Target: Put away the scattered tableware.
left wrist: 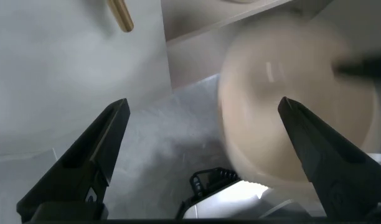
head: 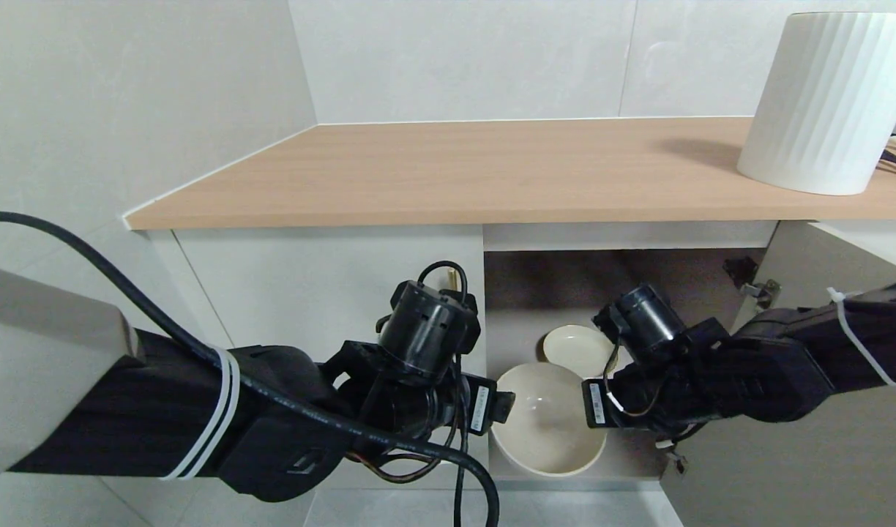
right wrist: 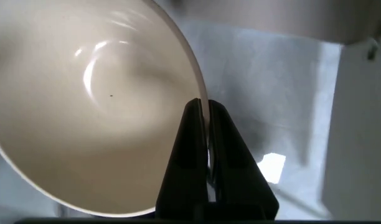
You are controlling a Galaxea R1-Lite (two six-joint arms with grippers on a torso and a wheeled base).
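Before the cabinet [head: 323, 293], right pincer [right wrist: 207, 107] pinches bowl [right wrist: 84, 106] rim; left pincer [left wrist: 203, 106] gapes empty.

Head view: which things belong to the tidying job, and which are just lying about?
Job: cream bowl, rim pinched by right gripper; small dish inside the open cabinet; left gripper, open beside the bowl.
Lying about: white ribbed container on the countertop.

The wooden countertop [head: 455, 168] carries a white ribbed container [head: 821, 102], upper right; below centre, the cabinet shelf [head: 508, 344] holds a small dish [head: 576, 350].
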